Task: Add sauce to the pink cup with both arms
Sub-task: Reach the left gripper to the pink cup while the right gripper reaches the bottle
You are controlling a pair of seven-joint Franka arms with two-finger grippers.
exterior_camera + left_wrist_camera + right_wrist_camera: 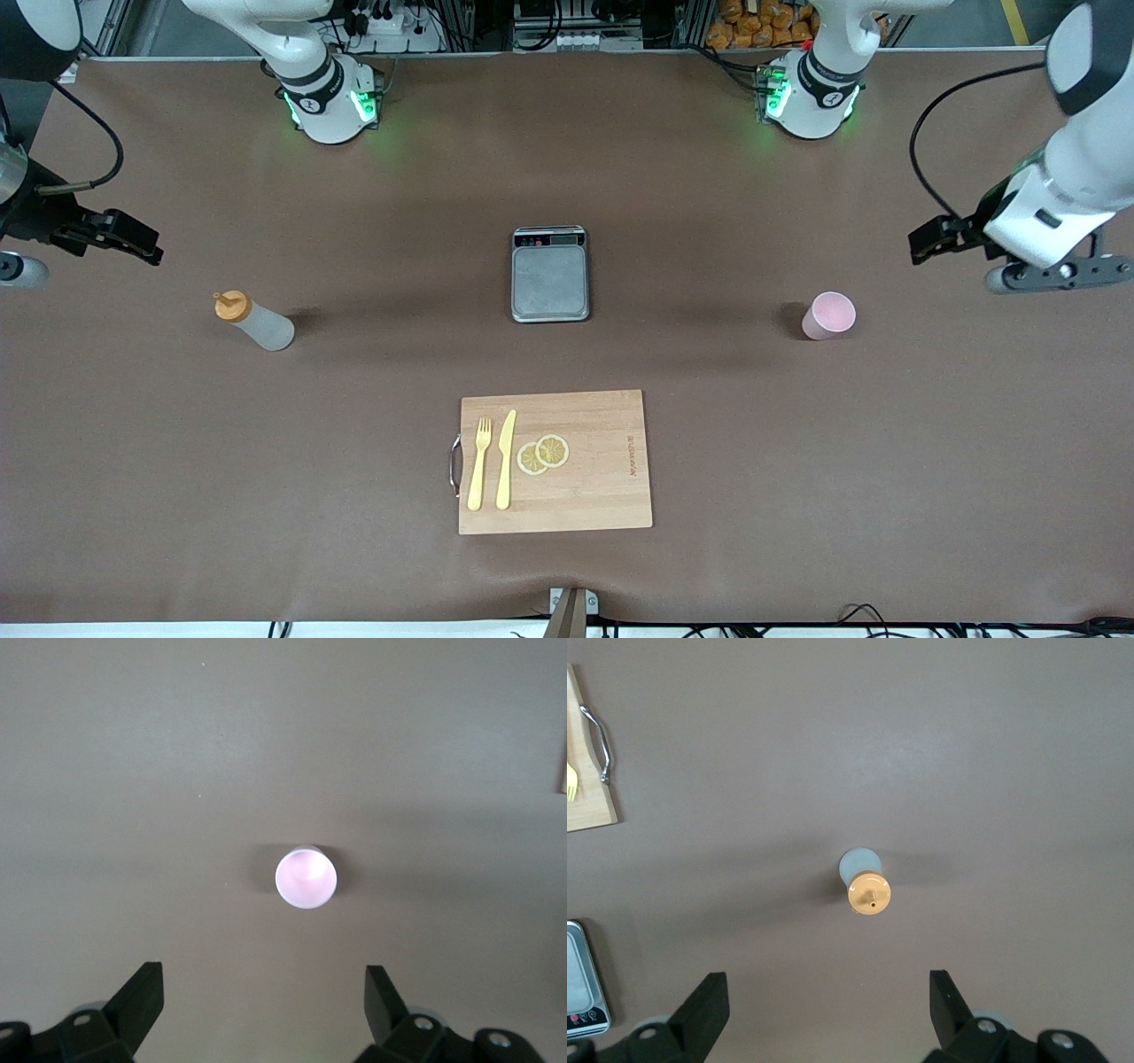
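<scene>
The sauce bottle (255,321) stands upright on the brown table toward the right arm's end, orange cap up. In the right wrist view I look down on its cap (869,893). My right gripper (142,245) hangs open and empty in the air over bare table beside the bottle; its fingers (700,1010) are wide apart. The pink cup (829,315) stands upright and looks empty toward the left arm's end; it also shows in the left wrist view (306,877). My left gripper (927,243) hangs open and empty over bare table beside the cup, its fingers (142,997) wide apart.
A grey scale (550,275) sits mid-table between bottle and cup. Nearer the front camera lies a wooden cutting board (602,478) with a yellow fork (479,462), a yellow knife (506,459) and two lemon slices (543,454).
</scene>
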